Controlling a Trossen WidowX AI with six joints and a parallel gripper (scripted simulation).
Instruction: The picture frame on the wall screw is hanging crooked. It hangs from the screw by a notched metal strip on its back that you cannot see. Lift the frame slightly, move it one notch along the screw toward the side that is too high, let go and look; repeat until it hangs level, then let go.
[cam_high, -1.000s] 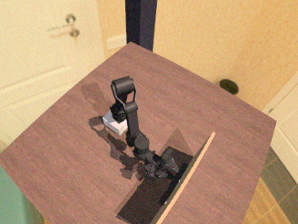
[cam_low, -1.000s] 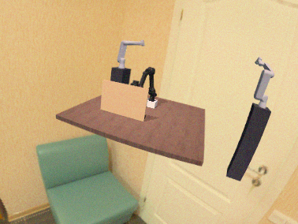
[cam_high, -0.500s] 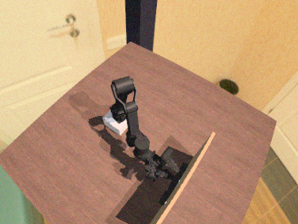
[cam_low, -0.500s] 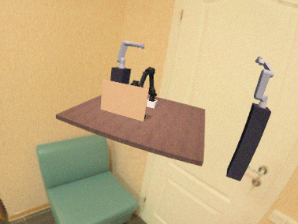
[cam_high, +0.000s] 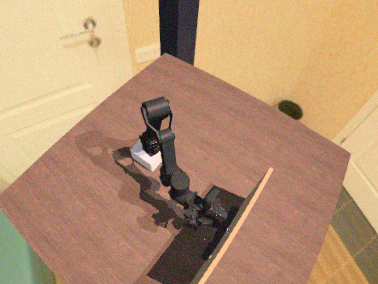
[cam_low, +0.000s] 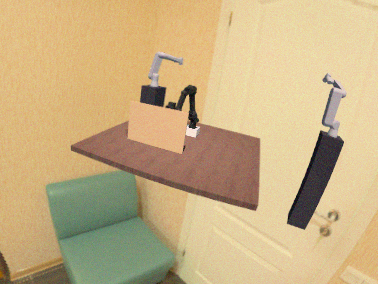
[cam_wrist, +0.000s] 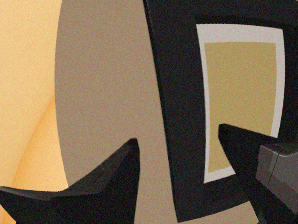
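Note:
The picture frame (cam_wrist: 162, 100) has a black border, a pale mat and a yellow-tan picture; its left border leans in the wrist view. In the top view the frame (cam_high: 218, 240) is a thin dark strip along the board. The screw and notched strip are hidden. My gripper (cam_wrist: 178, 137) (cam_high: 221, 214) is open, its fingers apart at the frame's lower left. One fingertip is left of the border, over bare board, the other over the picture. Nothing is visibly clamped; contact cannot be told. The board hides the frame and fingers in the exterior view.
The upright tan board (cam_high: 264, 181) (cam_low: 157, 125) (cam_wrist: 107, 75) bears the frame and stands on the brown table (cam_high: 290, 165) (cam_low: 220, 165). It casts a dark shadow on the arm's side. My arm's white base (cam_high: 146, 157) (cam_low: 192, 131) stands behind. A green chair (cam_low: 100, 210) is beside the table.

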